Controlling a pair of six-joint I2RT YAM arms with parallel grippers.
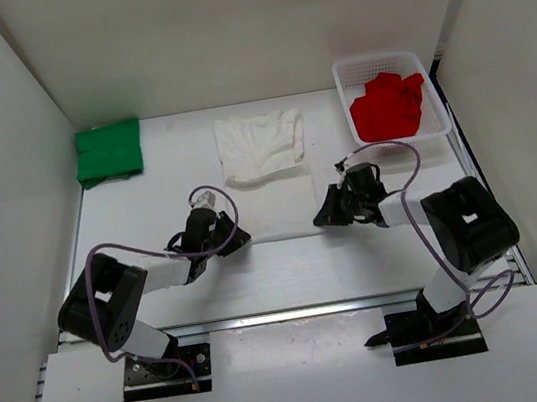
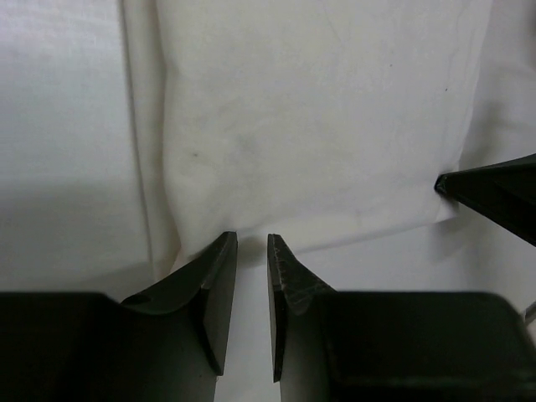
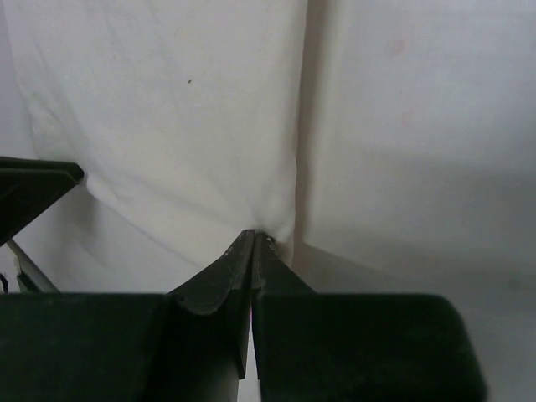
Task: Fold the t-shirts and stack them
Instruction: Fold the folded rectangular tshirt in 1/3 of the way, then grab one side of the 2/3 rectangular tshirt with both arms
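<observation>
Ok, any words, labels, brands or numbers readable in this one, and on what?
No readable text.
The green t-shirt, white t-shirt, red t-shirt and basket are plain.
The small white mark on the left arm and on the right arm is too small to read.

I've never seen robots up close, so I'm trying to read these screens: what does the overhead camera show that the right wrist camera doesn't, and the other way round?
Only overhead: the green t-shirt at the far left, the red t-shirt in the basket, and both arms whole. Only the right wrist: the right fingers shut, pinching a corner of cloth that puckers at their tips. Both: the white t-shirt on the table, and the left fingers at its other near corner.
</observation>
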